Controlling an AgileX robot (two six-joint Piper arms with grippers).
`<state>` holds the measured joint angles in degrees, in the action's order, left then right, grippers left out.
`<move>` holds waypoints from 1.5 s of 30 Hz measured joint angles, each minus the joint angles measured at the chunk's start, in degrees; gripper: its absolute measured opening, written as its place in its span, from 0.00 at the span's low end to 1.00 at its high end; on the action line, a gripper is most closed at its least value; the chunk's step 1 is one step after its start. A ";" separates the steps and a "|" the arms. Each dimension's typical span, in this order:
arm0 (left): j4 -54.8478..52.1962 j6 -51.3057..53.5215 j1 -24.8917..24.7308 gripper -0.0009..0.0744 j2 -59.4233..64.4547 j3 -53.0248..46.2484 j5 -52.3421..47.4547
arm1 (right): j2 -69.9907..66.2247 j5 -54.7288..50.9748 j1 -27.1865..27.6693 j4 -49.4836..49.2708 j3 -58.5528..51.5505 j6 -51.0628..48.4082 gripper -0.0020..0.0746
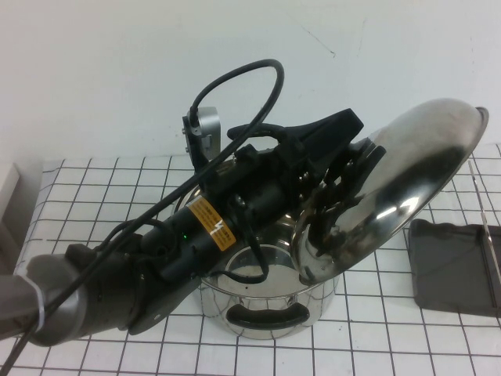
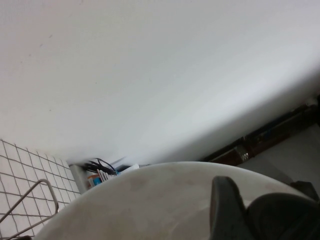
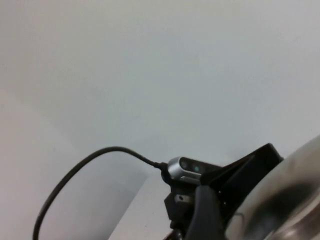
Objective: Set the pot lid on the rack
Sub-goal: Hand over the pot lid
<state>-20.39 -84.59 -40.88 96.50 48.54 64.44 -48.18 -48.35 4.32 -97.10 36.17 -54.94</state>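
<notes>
The pot lid (image 1: pixel 415 157), round and shiny steel, hangs tilted in the air above the pot (image 1: pixel 270 313), with its rim raised toward the right. My left gripper (image 1: pixel 344 174) is shut on the lid at its centre, and the knob is hidden between the fingers. The lid fills the bottom of the left wrist view (image 2: pixel 150 200), beside a dark finger (image 2: pixel 227 210). The rack (image 1: pixel 454 266), a dark grey tray with a thin wire rod (image 1: pixel 487 227), lies on the table to the right of the pot. My right gripper (image 3: pixel 205 220) is out of the high view and shows only as a dark part in its own view, next to the lid's edge (image 3: pixel 285 195).
The deep steel pot with black handles stands open on the gridded cloth (image 1: pixel 94 196) under the lid. A white wall is behind the table. The left arm's wrist camera (image 3: pixel 187 167) and its cable show in the right wrist view.
</notes>
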 joint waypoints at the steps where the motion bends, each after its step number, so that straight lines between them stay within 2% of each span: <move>1: 0.00 0.09 0.00 0.44 0.00 0.00 0.00 | -1.74 -0.85 0.00 0.00 0.98 0.33 0.66; 6: 0.00 0.35 0.00 0.44 0.00 0.00 0.00 | -8.70 -3.47 0.00 0.10 3.77 3.12 0.66; 15: -0.10 0.78 0.00 0.44 0.00 0.00 0.00 | -12.76 -4.79 -0.26 0.21 5.05 6.30 0.66; 21: 0.01 1.66 0.00 0.44 0.00 0.07 0.19 | -15.56 -3.79 -3.40 0.42 8.03 7.39 0.63; 25: -0.11 1.87 0.00 0.44 0.00 0.07 0.19 | -18.26 -3.70 -6.98 0.42 9.19 7.97 0.55; 28: -0.60 2.00 0.00 0.44 0.00 0.07 0.19 | -19.66 -3.07 -9.38 0.42 9.37 7.54 0.45; 33: -1.28 2.77 0.00 0.44 0.00 0.07 0.19 | -20.35 -2.40 -11.01 0.29 9.73 6.17 0.19; 38: -1.54 6.47 0.00 0.44 0.00 0.12 0.07 | -20.35 -2.27 -11.01 0.90 10.27 5.12 0.15; 41: -1.75 6.76 0.12 0.52 0.00 0.12 0.46 | -20.39 -2.65 -11.01 1.88 11.62 2.42 0.12; 45: -5.18 6.76 1.84 0.74 -0.14 0.12 1.59 | -20.52 -2.68 -11.01 3.17 14.01 -2.75 0.12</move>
<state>-25.57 -77.84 -39.03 96.35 48.66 66.03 -68.71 -51.03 -6.69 -93.93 50.18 -57.69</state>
